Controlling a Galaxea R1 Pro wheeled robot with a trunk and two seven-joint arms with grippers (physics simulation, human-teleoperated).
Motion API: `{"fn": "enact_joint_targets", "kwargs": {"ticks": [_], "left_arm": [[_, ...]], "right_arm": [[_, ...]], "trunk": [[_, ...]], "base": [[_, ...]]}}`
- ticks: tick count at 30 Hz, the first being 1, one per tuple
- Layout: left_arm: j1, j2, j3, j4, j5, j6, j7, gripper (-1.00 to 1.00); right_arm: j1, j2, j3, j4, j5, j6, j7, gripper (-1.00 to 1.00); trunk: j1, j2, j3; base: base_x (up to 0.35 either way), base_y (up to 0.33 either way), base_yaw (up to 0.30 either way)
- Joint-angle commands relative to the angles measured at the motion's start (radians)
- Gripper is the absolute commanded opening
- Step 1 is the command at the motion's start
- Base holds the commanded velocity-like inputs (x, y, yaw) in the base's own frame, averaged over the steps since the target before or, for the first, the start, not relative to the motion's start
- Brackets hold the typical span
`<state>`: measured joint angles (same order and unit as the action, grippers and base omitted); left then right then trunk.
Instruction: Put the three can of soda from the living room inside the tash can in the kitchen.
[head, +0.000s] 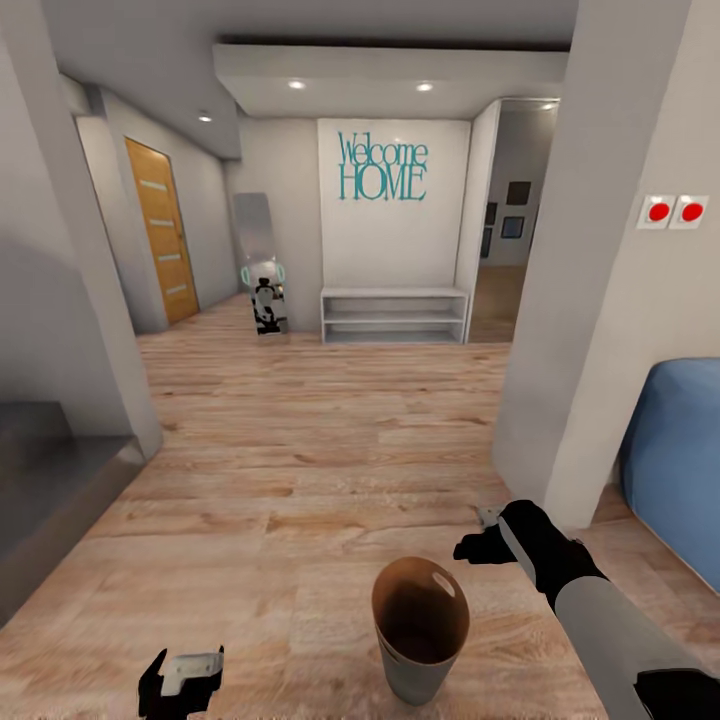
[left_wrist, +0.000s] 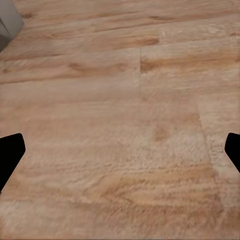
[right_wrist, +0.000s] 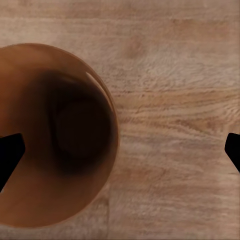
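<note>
Grey tapered bin with brown inside (head: 421, 640): base just above head view's lower edge; dark bottom blurred, contents cannot be told. In right wrist view its brown rim (right_wrist: 102, 95) is cut at one edge. Blue cushioned seat (head: 680, 460) cut by frame edge. Small white-and-black figure (head: 266, 298) by far wall too small to identify.

The tash can (head: 420, 640) at lower centre is grey outside, brown inside; the floor (head: 300, 470) is light wood with grain. Teal lettering (head: 383, 168) marks the white wall; the door (head: 160, 230) at upper left is orange-brown.
</note>
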<state>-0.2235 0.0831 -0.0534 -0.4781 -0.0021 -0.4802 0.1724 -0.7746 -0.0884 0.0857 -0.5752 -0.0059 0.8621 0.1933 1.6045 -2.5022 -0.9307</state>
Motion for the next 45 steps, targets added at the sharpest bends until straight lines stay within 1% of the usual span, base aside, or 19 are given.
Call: {"fn": "enact_joint_targets", "kwargs": {"ticks": [1, 4, 6, 7, 9, 13, 16, 20, 32, 45], "left_arm": [[-0.019, 0.001, 0.0, 0.0, 0.001, 0.02, 0.0, 1.0], [-0.078, 0.003, 0.002, 0.003, 0.003, 0.074, -0.014, 1.0], [-0.114, 0.003, 0.004, 0.006, 0.005, 0.099, -0.045, 1.0], [-0.157, 0.003, 0.004, 0.003, 0.018, 0.121, -0.131, 1.0], [-0.167, 0.001, 0.003, -0.001, 0.02, 0.122, -0.159, 1.0], [-0.178, -0.001, 0.002, -0.028, 0.021, 0.12, -0.186, 1.0], [-0.181, -0.001, 0.003, -0.056, 0.022, 0.121, -0.193, 1.0], [-0.182, 0.001, 0.003, -0.074, 0.021, 0.122, -0.201, 1.0], [-0.176, 0.004, 0.003, -0.089, 0.022, 0.12, -0.203, 1.0], [-0.173, 0.001, 0.003, -0.092, 0.02, 0.118, -0.203, 1.0]], "right_arm": [[0.0, 0.0, 0.0, 0.0, 0.0, 0.0, 0.0, 1.0], [0.0, 0.0, 0.0, 0.0, 0.0, 0.0, 0.0, 1.0], [0.0, 0.0, 0.0, 0.0, 0.0, 0.0, 0.0, 1.0], [0.0, 0.0, 0.0, 0.001, 0.0, 0.0, -0.001, 1.0], [0.0, 0.0, 0.0, 0.001, 0.0, 0.0, -0.001, 1.0], [0.0, 0.003, 0.0, 0.001, 0.0, 0.0, -0.001, 1.0], [0.0, 0.008, 0.0, 0.001, 0.001, 0.0, -0.002, 1.0], [0.0, 0.014, 0.001, 0.001, 0.001, 0.0, -0.005, 1.0], [0.001, 0.018, 0.026, 0.0, 0.001, 0.0, -0.009, 1.0], [0.001, 0.018, 0.03, 0.0, 0.001, 0.0, -0.009, 1.0]], "trunk": [[0.0, 0.0, -0.004], [0.002, -0.001, -0.016], [0.003, -0.002, -0.023], [0.003, -0.002, -0.023], [0.003, -0.002, -0.023], [0.003, -0.002, -0.023], [0.003, -0.002, -0.023], [0.003, -0.002, -0.023], [0.003, -0.002, -0.023], [0.003, -0.002, -0.023]], "base": [[0.0, 0.0, 0.0], [0.0, 0.0, 0.0], [0.0, 0.0, 0.0], [0.0, 0.0, 0.0], [0.0, 0.0, 0.0], [0.0, 0.0, 0.0], [0.0, 0.0, 0.0], [0.042, 0.0, 0.0], [0.199, 0.0, 0.0], [0.027, 0.0, 0.0]]}}
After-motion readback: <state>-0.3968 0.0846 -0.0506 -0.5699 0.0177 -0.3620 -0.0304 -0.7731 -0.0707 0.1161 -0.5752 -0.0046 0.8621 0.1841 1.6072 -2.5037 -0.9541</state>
